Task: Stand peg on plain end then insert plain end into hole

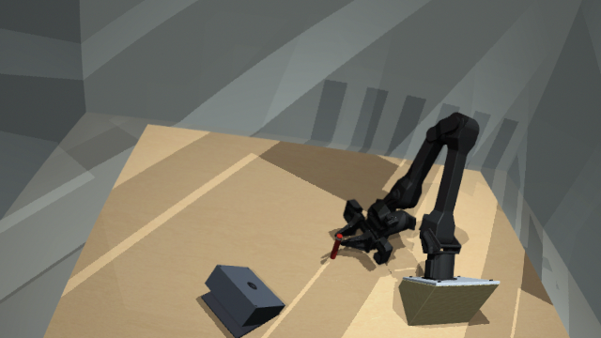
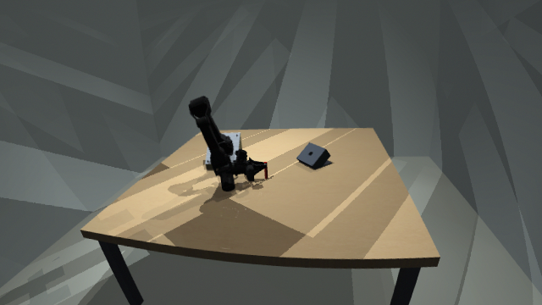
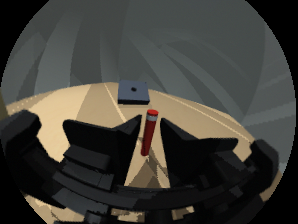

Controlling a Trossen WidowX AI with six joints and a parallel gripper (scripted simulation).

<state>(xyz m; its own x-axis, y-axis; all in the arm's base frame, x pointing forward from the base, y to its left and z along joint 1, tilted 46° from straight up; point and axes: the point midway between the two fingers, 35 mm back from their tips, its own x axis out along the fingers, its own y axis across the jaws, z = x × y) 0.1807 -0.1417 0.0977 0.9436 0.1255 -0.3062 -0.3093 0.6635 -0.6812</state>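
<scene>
The red peg stands nearly upright on the surface, right of centre in the top view. The tool sits low around it, its fingers parted with a sliver of gap on each side in the wrist view, gripping nothing. The sloped panel, hole upward, lies well apart at lower centre.

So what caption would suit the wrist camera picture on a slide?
Black fingers opened on either side of an upright red peg, with the dark sloped panel waiting beyond on the tan wooden table.
</scene>
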